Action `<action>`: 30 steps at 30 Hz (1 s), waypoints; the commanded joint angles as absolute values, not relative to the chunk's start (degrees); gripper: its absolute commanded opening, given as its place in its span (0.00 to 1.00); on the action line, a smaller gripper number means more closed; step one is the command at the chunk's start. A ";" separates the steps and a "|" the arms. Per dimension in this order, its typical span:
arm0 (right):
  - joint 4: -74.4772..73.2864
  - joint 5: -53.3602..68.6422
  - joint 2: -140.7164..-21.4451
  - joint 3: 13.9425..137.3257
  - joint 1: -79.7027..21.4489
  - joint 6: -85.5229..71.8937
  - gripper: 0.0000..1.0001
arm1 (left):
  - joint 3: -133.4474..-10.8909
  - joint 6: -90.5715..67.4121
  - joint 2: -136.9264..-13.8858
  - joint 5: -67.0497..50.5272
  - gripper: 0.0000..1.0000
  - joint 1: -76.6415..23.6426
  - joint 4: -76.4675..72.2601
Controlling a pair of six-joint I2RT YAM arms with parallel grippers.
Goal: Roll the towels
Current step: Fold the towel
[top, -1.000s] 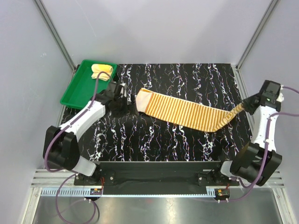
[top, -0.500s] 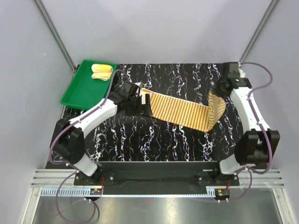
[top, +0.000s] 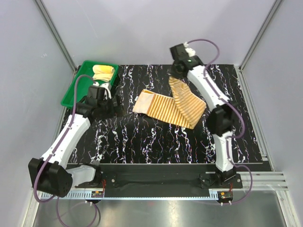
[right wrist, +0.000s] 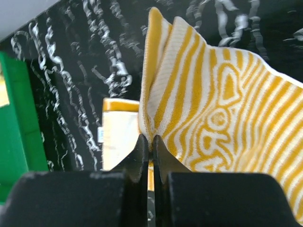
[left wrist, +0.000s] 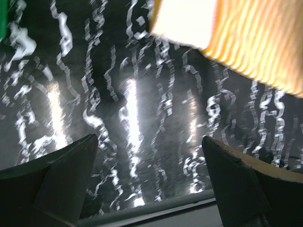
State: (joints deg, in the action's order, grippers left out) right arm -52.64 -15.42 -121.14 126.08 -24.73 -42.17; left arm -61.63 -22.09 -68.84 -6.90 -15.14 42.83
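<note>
Right gripper (right wrist: 150, 142) pinched tight on raised corner of orange-and-cream striped cloth towel (top: 163, 108). Left gripper (left wrist: 149, 151) spread wide, empty, left of towel.

Black white-veined marble tabletop (top: 156, 137), plain grey walls (top: 142, 28), aluminium corner posts (top: 55, 35)

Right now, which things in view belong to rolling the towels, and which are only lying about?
Belong to the job:
orange-and-cream striped cloth towel, one end pinched in the right gripper
plain pale yellow cloth towel, lying in the green plastic tray
left gripper, open, holding nothing

Only there:
the green plastic tray itself, a mere holder
black white-veined table top
</note>
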 commanded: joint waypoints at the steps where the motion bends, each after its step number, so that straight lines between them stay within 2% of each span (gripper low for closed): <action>1: -59.21 -18.63 -131.08 142.66 -30.30 -43.77 0.00 | -57.49 -18.72 -65.66 -6.24 0.99 -13.62 43.16; 4: -61.78 -16.97 -138.57 151.15 -32.86 -44.99 0.00 | -54.24 -19.34 -63.81 -7.38 0.99 -13.01 41.75; 10: -53.36 -14.24 -140.62 145.73 -38.23 -44.48 0.00 | -50.80 -19.51 -63.45 -8.26 0.99 -11.17 38.67; 15: -48.79 -11.87 -142.03 146.16 -42.70 -40.36 0.00 | -51.33 -19.34 -63.72 -7.39 0.99 -10.81 38.50; 26: -53.00 -13.89 -141.42 144.07 -49.48 -31.38 0.01 | -51.42 -19.60 -64.51 -6.24 0.99 -10.63 38.58; 27: -52.48 -13.54 -140.89 142.49 -50.18 -30.07 0.07 | -51.42 -19.69 -64.86 -5.81 0.99 -10.55 38.67; 29: -51.16 -10.74 -139.23 137.04 -51.59 -29.01 0.40 | -51.50 -20.21 -65.30 -5.02 0.99 -10.20 38.67; 30: -50.20 -9.85 -137.91 133.54 -51.68 -28.66 0.51 | -51.50 -20.65 -65.56 -5.10 0.99 -9.93 38.67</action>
State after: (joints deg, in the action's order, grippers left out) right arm -50.96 -12.38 -141.97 139.70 -49.93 -32.40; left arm -50.35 -20.51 -64.84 -6.61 -10.70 40.56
